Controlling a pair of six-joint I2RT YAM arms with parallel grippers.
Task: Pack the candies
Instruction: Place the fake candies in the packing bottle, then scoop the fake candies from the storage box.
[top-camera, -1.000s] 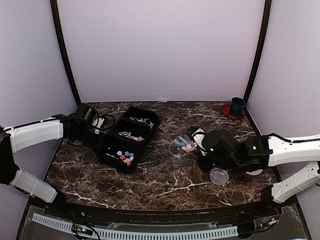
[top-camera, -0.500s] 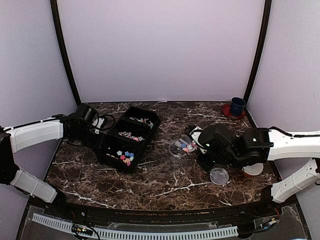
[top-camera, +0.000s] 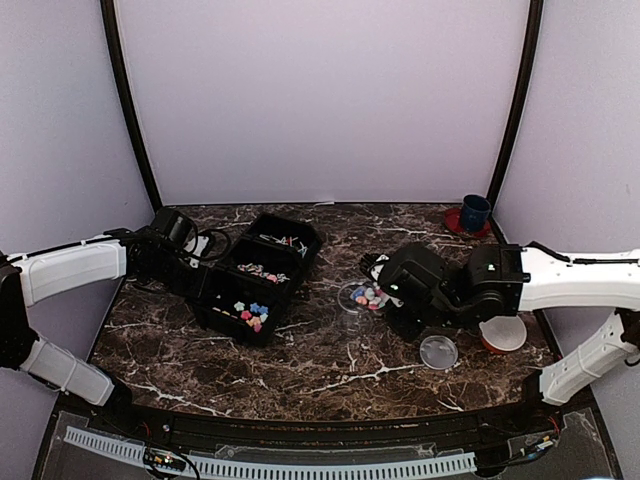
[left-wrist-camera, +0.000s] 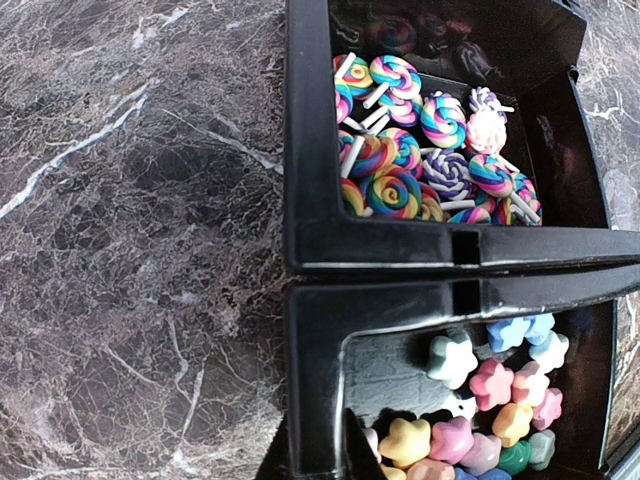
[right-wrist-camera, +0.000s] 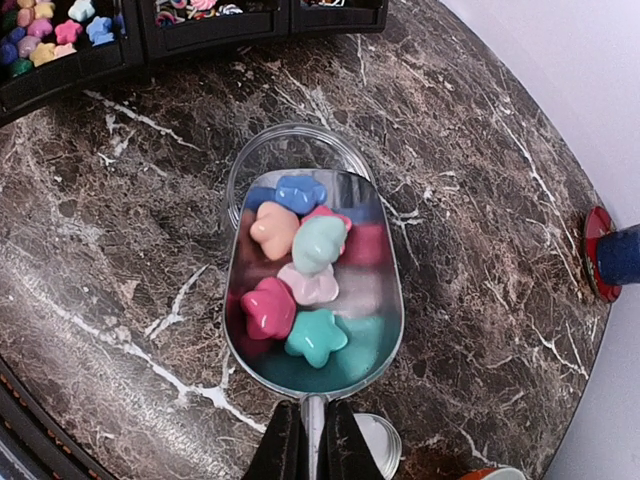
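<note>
The candies lie in a black three-compartment tray (top-camera: 296, 283): swirl lollipops (left-wrist-camera: 390, 190) in one compartment, pastel stars (left-wrist-camera: 500, 385) in the one beside it. My left gripper (top-camera: 200, 262) is shut on the tray's left wall (left-wrist-camera: 310, 240), one finger inside and one outside (left-wrist-camera: 320, 440). My right gripper (right-wrist-camera: 312, 440) is shut on the handle of a metal scoop (right-wrist-camera: 380, 330) loaded with several star candies (right-wrist-camera: 265, 305). The scoop's front end hangs over the small clear jar (right-wrist-camera: 290, 135), also seen in the top view (top-camera: 350, 300).
The jar's clear lid (top-camera: 438, 351) lies on the marble just right of the scoop handle (right-wrist-camera: 385, 440). An orange bowl (top-camera: 503, 333) sits near the right arm. A blue cup on a red dish (top-camera: 472, 215) stands at the back right corner.
My right arm has turned the loaded scoop a little over the jar, uncovering more of the orange bowl. The left arm and the tray have not moved.
</note>
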